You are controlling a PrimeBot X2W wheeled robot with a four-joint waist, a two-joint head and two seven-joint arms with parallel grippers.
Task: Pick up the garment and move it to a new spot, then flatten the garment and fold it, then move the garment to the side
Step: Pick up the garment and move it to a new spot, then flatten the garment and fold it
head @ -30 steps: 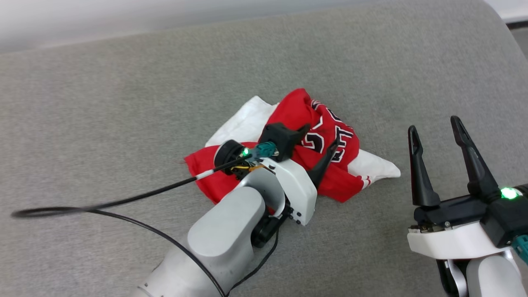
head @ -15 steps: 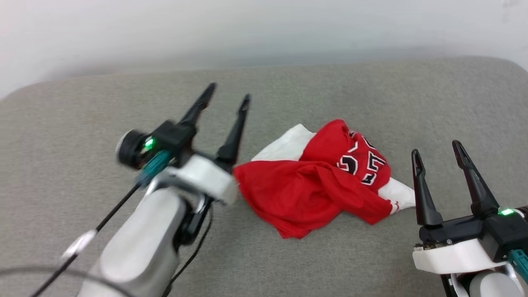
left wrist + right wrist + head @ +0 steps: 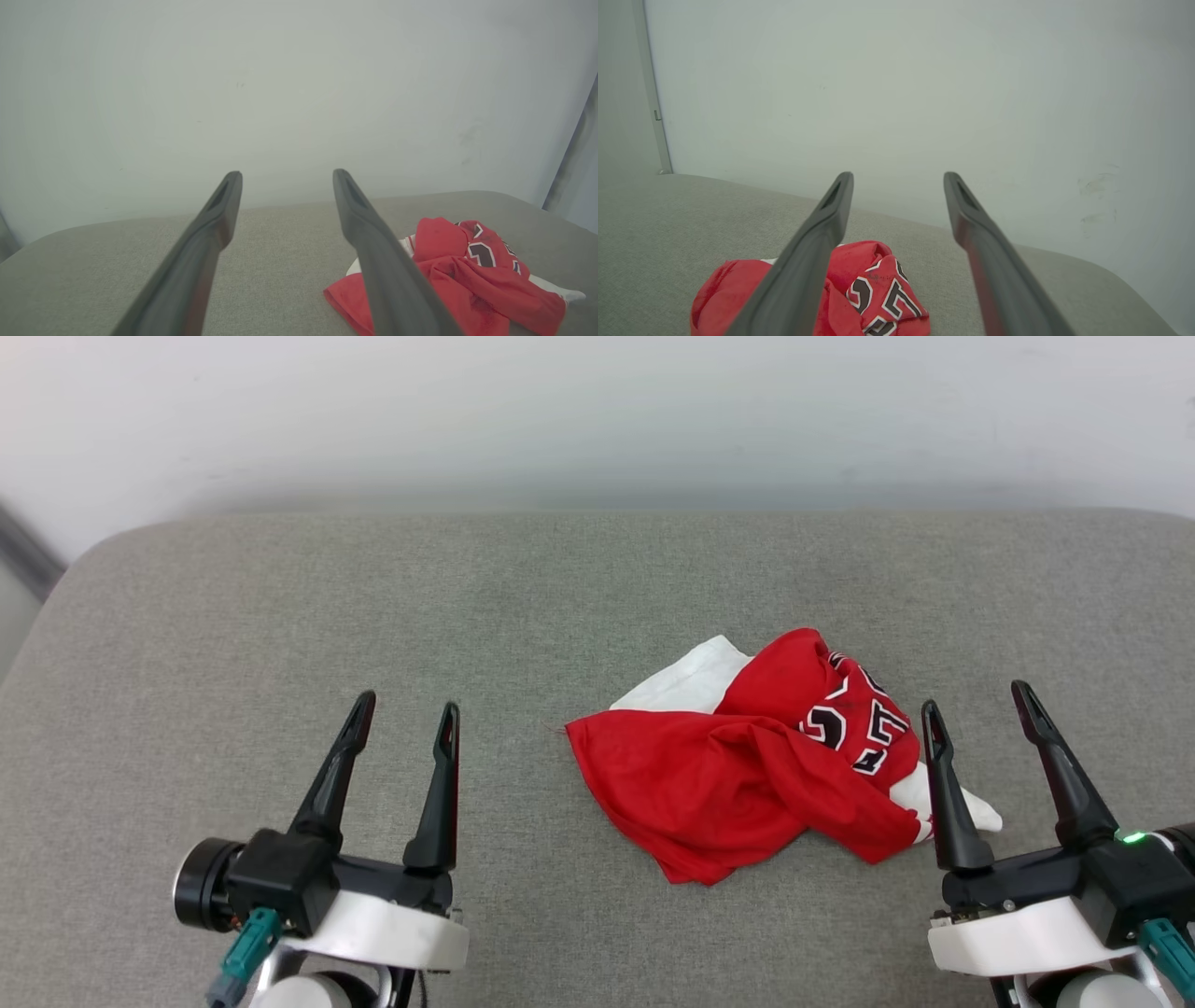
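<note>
Grey cushion [image 3: 280, 597] holds the garment [image 3: 738, 784], crumpled in a heap.

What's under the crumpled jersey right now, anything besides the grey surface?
The jersey lies bunched on the grey fabric surface. A white sleeve pokes out from under its red folds at the far side. Whatever lies beneath the heap itself is covered.

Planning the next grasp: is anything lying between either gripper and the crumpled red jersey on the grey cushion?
Nothing visible does. The jersey lies alone on the grey cushion. Bare fabric separates it from the open left gripper, and the open right gripper is close by its white sleeve end.
</note>
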